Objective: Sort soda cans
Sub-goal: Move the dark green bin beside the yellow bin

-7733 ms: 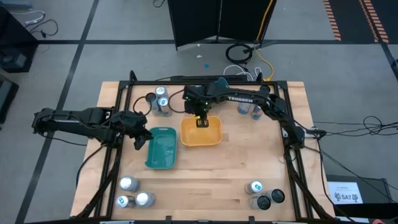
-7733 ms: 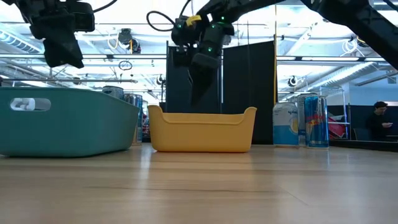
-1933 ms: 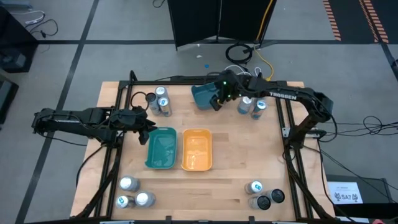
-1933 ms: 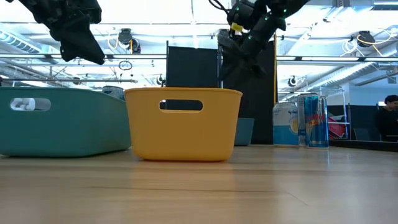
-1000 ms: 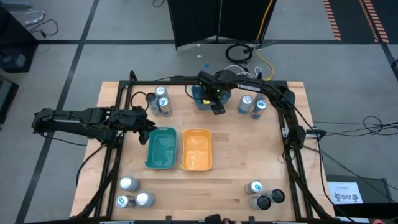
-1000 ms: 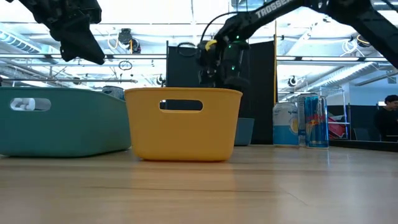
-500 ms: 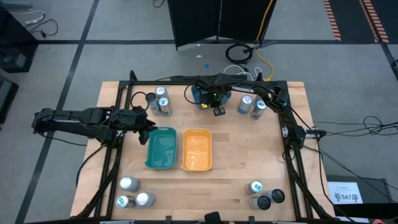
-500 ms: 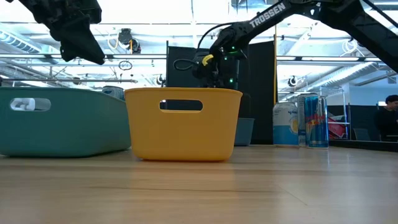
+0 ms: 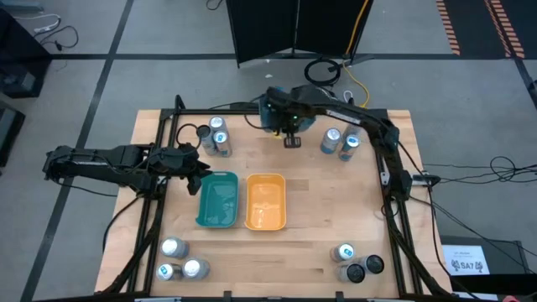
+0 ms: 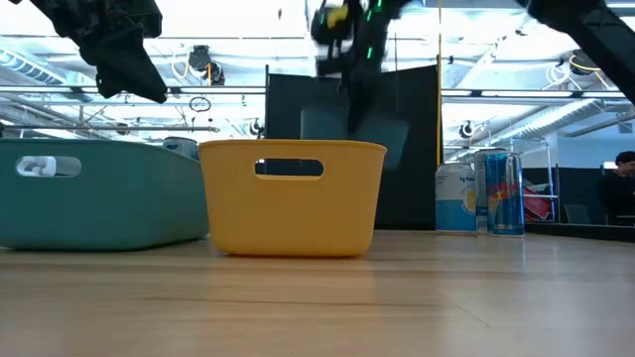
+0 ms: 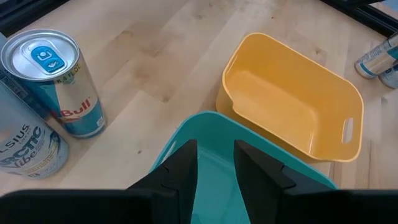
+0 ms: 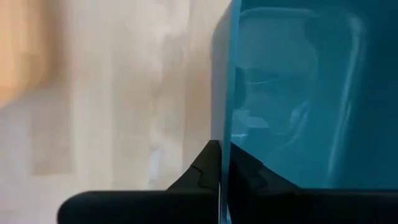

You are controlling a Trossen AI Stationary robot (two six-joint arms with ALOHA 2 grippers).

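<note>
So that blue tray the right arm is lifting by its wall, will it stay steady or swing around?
The blue tray is pinched on one thin wall by the right gripper, so it probably tilts and swings. It looks empty, likely light. Smooth plastic could slip.

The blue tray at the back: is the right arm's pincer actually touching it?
Touching. The right wrist view shows the right pincer shut on the blue tray's thin wall, which runs straight down between its two dark fingers with no gap.
</note>
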